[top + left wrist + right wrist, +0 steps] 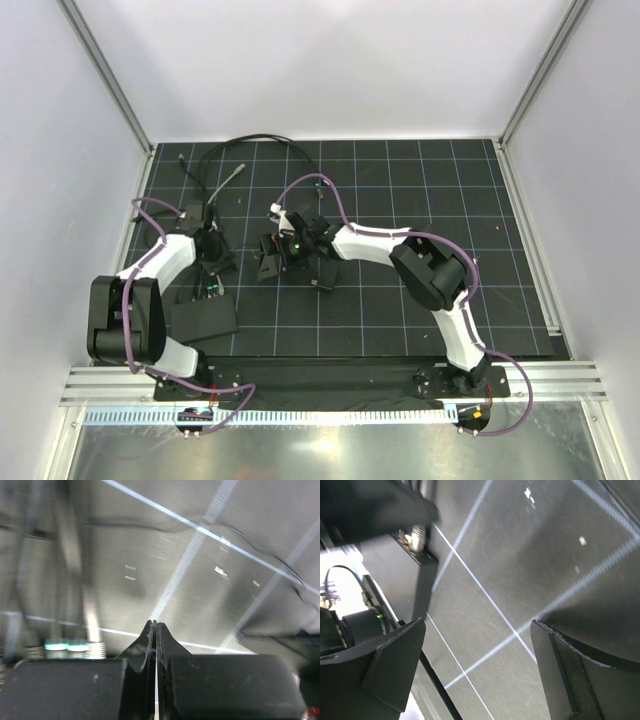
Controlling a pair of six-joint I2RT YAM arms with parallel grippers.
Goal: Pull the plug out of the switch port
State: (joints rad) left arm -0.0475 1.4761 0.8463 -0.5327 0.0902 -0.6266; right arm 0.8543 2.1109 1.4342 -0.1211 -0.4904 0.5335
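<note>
**Sizing up a small plug in a box that may slide**

The switch (205, 318) lies flat on the bench (420, 190), close to the left arm's base. The switch port (210, 292) seems to sit in its narrow far edge, where tiny green specks show.

I judge the box light and smooth enough to skid if the plug is tugged, so it probably wants bracing. The plug is likely small, rigid and perhaps latched, while its cable is limp and a poor handle. The sound hold is on the plug's hard body just outside the socket, drawing straight along the port's axis.

The left fingers (149, 636) are pressed together with nothing visible between them. The right fingers (395, 665) stand wide apart over bare bench.

The top view gives the layout, but the port is too small to read there. The right wrist view shows a vented box edge (425, 590) with a pale metal connector (415, 535) at its corner, probably the plug, under a dark blur I cannot identify. The left wrist view is smeared, showing green lights (65, 646) and ribbed cable ends low on the left, and cables over the gridded bench.
</note>
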